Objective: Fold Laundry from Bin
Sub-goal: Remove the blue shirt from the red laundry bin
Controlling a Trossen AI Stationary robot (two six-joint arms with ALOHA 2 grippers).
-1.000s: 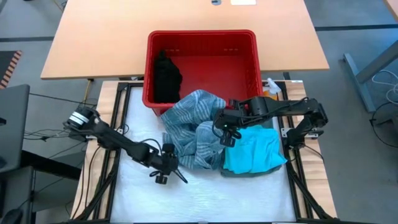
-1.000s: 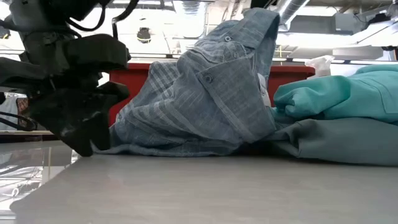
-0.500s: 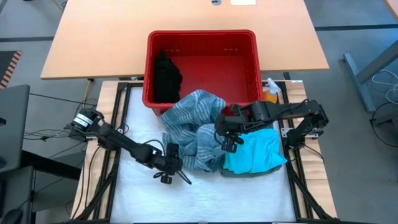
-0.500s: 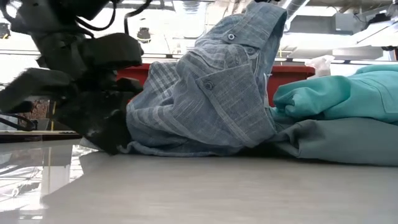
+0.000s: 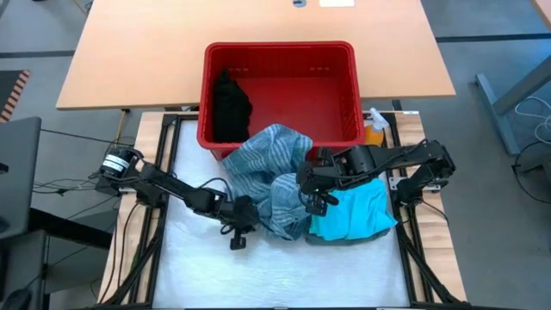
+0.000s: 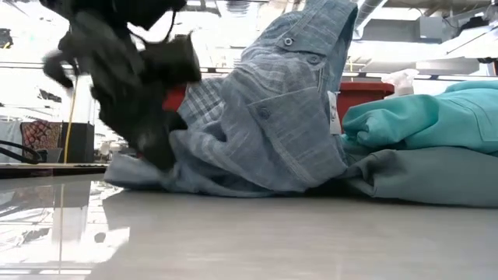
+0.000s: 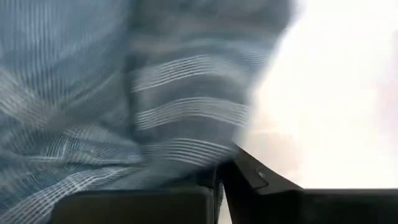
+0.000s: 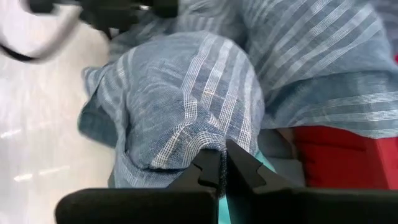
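The blue-grey striped cloth (image 5: 271,176) spills from the near rim of the red bin (image 5: 344,60) onto the white table top. My left gripper (image 5: 244,217) is shut on its near left edge, low over the table. My right gripper (image 5: 312,200) is shut on a raised part of the cloth at its right side. A black garment (image 5: 231,105) lies in the bin's left corner. To the right, a teal garment (image 5: 351,209) lies on a grey-green one (image 6: 420,175). My left gripper pinches the striped cloth's near left edge (image 7: 186,165) between its two fingers, slanting down from the table's left. The cloth there lies bunched close to the table; how many layers it has I cannot tell. My right gripper pinches a bunched fold of the striped cloth (image 8: 208,140) between its two fingertips, slanting down from the right. The fold is held up clear of the table, and the cloth hangs slack below it onto the table.
An orange spray bottle (image 5: 374,127) stands by the bin's near right corner. A wooden table (image 5: 129,52) lies beyond the bin. Bare white table top (image 5: 284,271) stretches along the near edge.
My left gripper has moved toward the table's right and into the striped cloth's near left edge, rolling as it went. Its fingers stood spread before and have now shut on the cloth.
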